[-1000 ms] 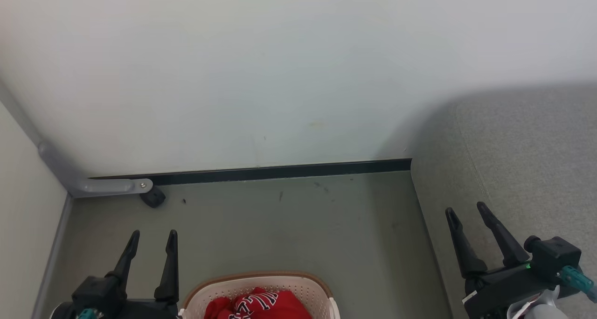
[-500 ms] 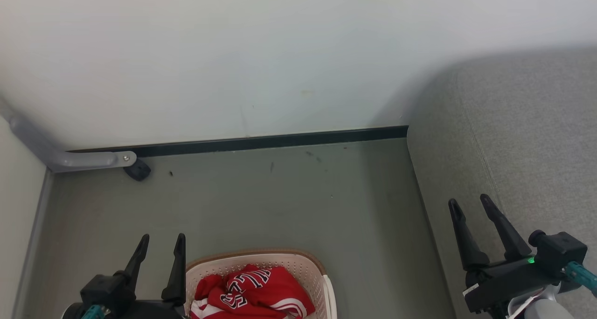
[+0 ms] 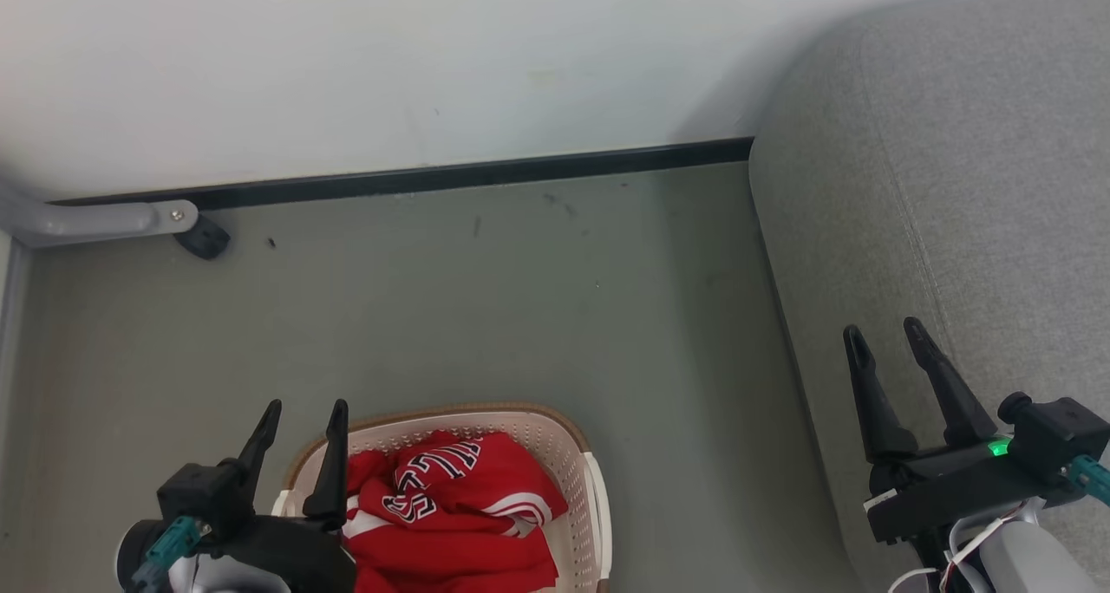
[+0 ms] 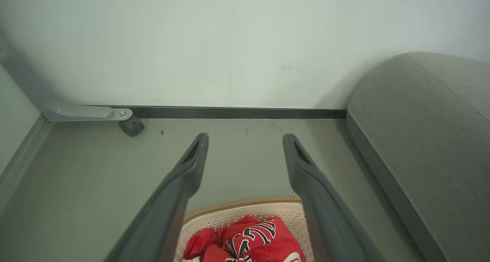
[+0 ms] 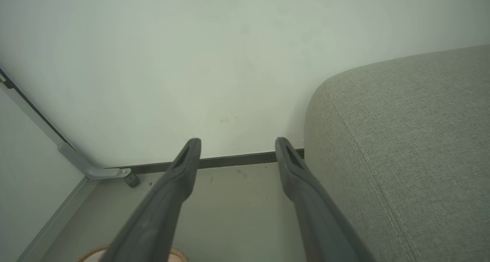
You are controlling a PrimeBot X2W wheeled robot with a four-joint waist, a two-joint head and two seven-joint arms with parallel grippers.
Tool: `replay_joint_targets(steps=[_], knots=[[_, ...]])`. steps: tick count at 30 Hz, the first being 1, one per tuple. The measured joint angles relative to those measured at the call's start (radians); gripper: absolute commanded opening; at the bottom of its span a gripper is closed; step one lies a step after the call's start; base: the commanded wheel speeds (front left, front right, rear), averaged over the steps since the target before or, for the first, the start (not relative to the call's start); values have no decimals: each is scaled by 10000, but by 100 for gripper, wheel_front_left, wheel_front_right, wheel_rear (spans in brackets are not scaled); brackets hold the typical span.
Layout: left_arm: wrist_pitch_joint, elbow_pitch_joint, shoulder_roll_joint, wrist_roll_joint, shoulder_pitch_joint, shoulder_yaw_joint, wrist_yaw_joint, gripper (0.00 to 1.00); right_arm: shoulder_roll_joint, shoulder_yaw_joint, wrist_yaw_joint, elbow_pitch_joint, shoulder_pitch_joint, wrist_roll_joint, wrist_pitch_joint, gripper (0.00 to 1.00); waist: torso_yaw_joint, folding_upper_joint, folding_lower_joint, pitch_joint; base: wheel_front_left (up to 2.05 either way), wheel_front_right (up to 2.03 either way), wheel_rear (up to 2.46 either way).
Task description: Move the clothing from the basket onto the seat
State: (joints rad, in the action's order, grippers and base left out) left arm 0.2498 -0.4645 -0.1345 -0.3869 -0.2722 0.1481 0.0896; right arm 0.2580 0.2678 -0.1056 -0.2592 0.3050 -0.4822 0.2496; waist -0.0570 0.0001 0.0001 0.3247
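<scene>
Found the left gripper (image 3: 306,409) with its two fingers spread apart and nothing clamped between them. Located the basket (image 3: 568,454) below these jaws and slightly to their right; in the head view, noted the right-hand finger crossing over the basket's left rim, contact not determinable. In the left wrist view, confirmed the same gripper (image 4: 245,139) parted, with the basket's brown rim (image 4: 245,201) lying between the finger shanks and well short of the tips.

Located the clothing (image 3: 451,511) heaped inside the basket, beneath and to the right of the left jaws: red fabric, white trim, black-and-white lettering uppermost. Seen clear of both fingertips, which point past it at bare floor (image 3: 520,307).

Found the right gripper (image 3: 883,331) likewise parted and empty. Placed the seat (image 3: 954,168) under and to the right of these jaws, with floor to their left. Recorded the basket well apart on the left side of these jaws. Confirmed the spread in the right wrist view (image 5: 237,143), with grey upholstery (image 5: 402,147) beside the right-hand finger.

Ahead of both jaw pairs, noted a pale wall (image 3: 390,55) and a dark baseboard (image 3: 477,175). Forward and left of the left jaws, noted a grey bracket (image 3: 104,218) with a black caster (image 3: 204,237).
</scene>
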Motion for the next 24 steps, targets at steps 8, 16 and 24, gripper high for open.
replay_joint_targets(steps=[8, 16, 24], knots=[[-115, -890, -33, 21, -759, 372, 161, 100, -48, -130, -4, 123, 364, 92, 42, 100, -211, 0, 0, 793, 0, 0, 0], [-387, -2008, -44, 40, -1406, 637, 249, 100, -161, -157, -90, 278, 757, 270, 69, 100, -430, 0, 1, 1549, 0, 0, 0], [-644, -3066, -186, 6, -1817, 639, 259, 100, -240, -150, -92, 326, 1021, 378, 69, 100, -667, 0, 0, 2102, 0, 0, 0]])
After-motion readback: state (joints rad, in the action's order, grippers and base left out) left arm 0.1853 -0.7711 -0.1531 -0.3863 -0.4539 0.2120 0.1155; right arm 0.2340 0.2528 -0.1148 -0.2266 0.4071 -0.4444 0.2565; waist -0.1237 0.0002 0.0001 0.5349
